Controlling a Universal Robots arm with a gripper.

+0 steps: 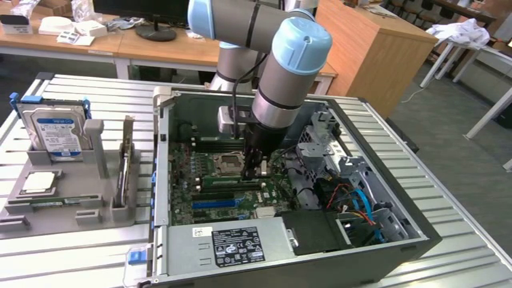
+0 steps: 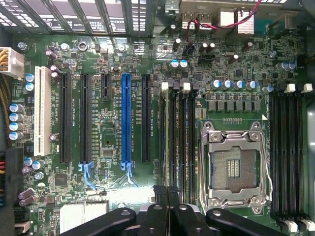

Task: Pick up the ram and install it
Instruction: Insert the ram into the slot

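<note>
Work surface: a ribbed metal table (image 1: 72,252), pale grey, running across the whole exterior view; at that view's left a grey moulded tray (image 1: 48,225) rests on it, holding a silver hard drive (image 1: 56,132) with a blue label upright at the back, a square processor chip (image 1: 38,183) lying flat, a thin green strip (image 1: 52,203) lying flat near the front, and an expansion card (image 1: 124,171) standing on edge; beside the tray an open computer case (image 1: 400,252) lies on its side, motherboard (image 2: 108,142) facing up, power supply (image 1: 232,243) along the near wall; on the board, a blue slot (image 2: 126,118), then black memory slots, then the open CPU socket (image 2: 234,167); the ram (image 1: 224,177) stands on edge in the memory slots just beside the socket, on the near side, whether fully seated cannot be told; the gripper (image 1: 256,174) hangs straight down into the case at the ram's end nearer the exterior view's right, its fingers (image 2: 160,206) pressed together over those slots; whether they pinch the ram or only bear on it cannot be told; further right, a drive cage with blue and orange cables; room behind: light wooden desks (image 1: 80,45) with white boxes and a monitor foot, a wooden cabinet (image 1: 376,54), white-legged tables (image 1: 480,66), grey floor (image 1: 448,138).
</note>
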